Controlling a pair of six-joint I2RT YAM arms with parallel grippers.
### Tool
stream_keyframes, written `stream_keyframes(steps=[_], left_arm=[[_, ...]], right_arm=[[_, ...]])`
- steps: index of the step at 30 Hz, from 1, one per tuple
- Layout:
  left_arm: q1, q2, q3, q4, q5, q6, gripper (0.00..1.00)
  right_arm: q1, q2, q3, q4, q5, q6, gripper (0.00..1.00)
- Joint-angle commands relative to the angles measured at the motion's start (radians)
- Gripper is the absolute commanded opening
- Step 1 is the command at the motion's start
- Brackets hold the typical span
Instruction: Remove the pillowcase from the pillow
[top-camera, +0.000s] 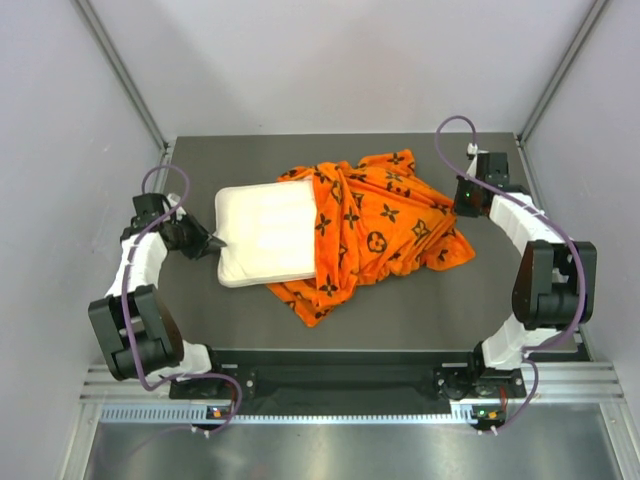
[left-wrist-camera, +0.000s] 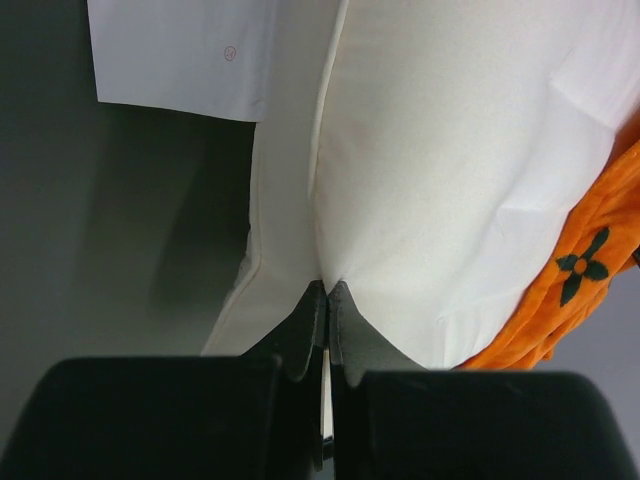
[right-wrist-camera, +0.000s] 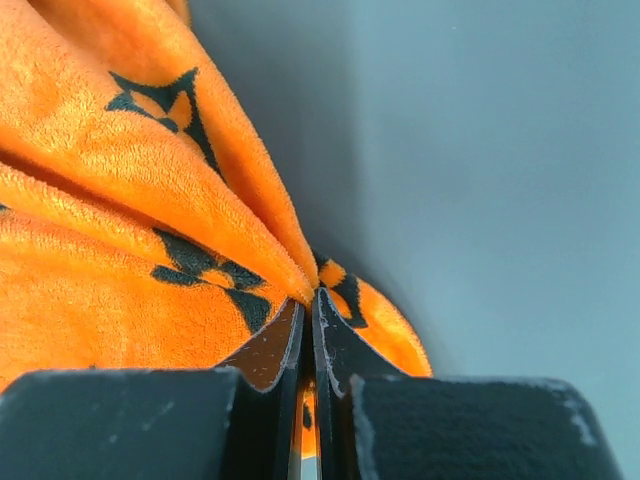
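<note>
1. Judged risk: the left gripper (left-wrist-camera: 328, 292), pinched on the pillow (top-camera: 265, 232) at its left edge, could slip off the smooth cream fabric if the cover snags.
2. The right gripper (right-wrist-camera: 308, 300) nips the pillowcase (top-camera: 385, 215). The case is crumpled orange plush that covers only the pillow's right end and spills beyond it.

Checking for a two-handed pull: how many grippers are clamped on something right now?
2. The left gripper is shut on the near-left edge of the pillow. The right gripper is shut on a fold at the right side of the pillowcase.
</note>
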Motion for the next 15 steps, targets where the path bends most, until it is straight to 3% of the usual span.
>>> stream_keyframes(steps=[1, 8, 11, 12, 15], left_arm=[[0.035, -0.034, 0.03, 0.017, -0.024, 0.036, 0.0], [0.029, -0.048, 0.016, 0.028, -0.018, 0.042, 0.0], [-0.001, -0.056, 0.015, 0.017, -0.045, 0.062, 0.0], [-0.009, -0.057, 0.012, 0.013, -0.051, 0.067, 0.0], [-0.028, -0.062, -0.008, 0.019, -0.056, 0.061, 0.0]], right_arm=[[-0.025, -0.038, 0.008, 0.03, 0.024, -0.026, 0.0], [-0.024, -0.046, 0.025, 0.028, -0.026, -0.015, 0.04], [-0.008, -0.053, 0.05, 0.022, -0.066, -0.012, 0.36], [0.002, -0.053, 0.059, 0.017, -0.071, -0.01, 0.53], [0.076, -0.059, 0.112, 0.01, -0.066, -0.026, 0.72]])
